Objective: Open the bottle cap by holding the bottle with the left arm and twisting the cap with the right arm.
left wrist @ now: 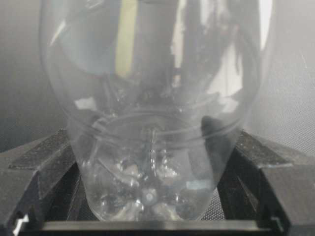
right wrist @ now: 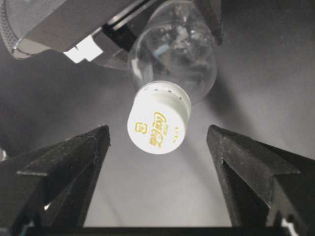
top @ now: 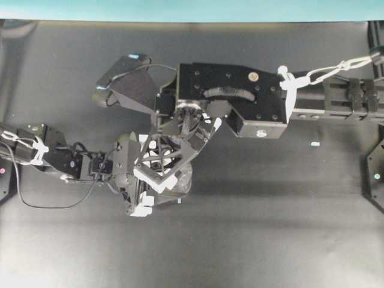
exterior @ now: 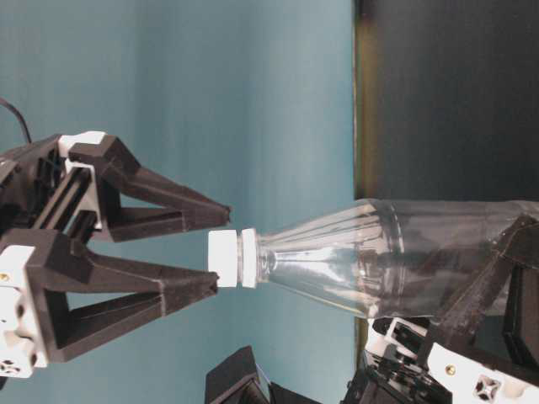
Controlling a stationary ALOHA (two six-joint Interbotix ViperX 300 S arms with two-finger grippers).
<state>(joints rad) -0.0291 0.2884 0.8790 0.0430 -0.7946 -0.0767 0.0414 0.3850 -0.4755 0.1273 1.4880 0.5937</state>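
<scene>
Bottle (exterior: 396, 261) upright on worktop (top: 270, 210), its lower body clamped between the fingers of the left end effector (left wrist: 147, 216). Bottle cap (right wrist: 158, 118) on the neck, white with yellow print. Right end effector (right wrist: 157, 147) directly above the cap, spread wide, fingertips level with the cap, not touching it

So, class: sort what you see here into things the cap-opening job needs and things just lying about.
Needed:
bottle
cap
left gripper, shut on the bottle
right gripper, open around the cap

Lying about:
white scrap
</scene>
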